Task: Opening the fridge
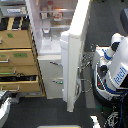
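Note:
The tall white fridge (52, 75) stands in the middle of the exterior view. Its large upper door (76, 50) is swung wide open and shows almost edge-on, with a small green mark (78, 90) low on it. The white shelved interior (50, 20) is exposed. Below it are two lower drawers with curved silver handles (56, 64). The white robot with blue lettering (117, 70) stands on the exterior view's right. A dark part of its arm (93, 53) reaches to the door's outer side. The gripper's fingers are too small and dark to make out there.
A tan wooden drawer cabinet (17, 55) stands against the fridge on the exterior view's left, with one lower drawer partly pulled out. Cables (87, 82) hang between the door and the robot's base. A grey object (4, 102) sits at the bottom left. The floor is dark.

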Motion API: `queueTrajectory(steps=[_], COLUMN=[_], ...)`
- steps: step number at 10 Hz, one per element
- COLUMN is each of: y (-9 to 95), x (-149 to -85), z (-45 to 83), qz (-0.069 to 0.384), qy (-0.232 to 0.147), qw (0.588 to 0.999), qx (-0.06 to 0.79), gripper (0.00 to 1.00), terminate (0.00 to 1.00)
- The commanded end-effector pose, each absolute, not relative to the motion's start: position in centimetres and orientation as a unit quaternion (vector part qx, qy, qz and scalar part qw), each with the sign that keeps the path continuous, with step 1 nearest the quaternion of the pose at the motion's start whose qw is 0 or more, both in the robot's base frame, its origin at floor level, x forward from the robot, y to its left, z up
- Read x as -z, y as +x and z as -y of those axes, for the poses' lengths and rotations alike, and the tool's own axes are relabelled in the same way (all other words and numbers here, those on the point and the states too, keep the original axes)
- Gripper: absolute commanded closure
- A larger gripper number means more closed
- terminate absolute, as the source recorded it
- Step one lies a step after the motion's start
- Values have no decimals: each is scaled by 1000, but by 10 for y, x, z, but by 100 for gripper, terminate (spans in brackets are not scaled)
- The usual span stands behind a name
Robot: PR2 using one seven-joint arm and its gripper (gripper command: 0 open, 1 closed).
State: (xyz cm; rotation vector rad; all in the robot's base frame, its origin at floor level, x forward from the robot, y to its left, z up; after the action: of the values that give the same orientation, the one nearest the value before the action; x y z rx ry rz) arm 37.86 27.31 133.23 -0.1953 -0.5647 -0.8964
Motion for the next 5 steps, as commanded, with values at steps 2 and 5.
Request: queueTrajectory(steps=[2,5], y=[508,603], x=[-1167,-1101], z=[-303,-297], qz=[124,85], qy=[-47,-57], qw=[942,952], qx=[308,290], gripper=[0,0], terminate=[0,0])
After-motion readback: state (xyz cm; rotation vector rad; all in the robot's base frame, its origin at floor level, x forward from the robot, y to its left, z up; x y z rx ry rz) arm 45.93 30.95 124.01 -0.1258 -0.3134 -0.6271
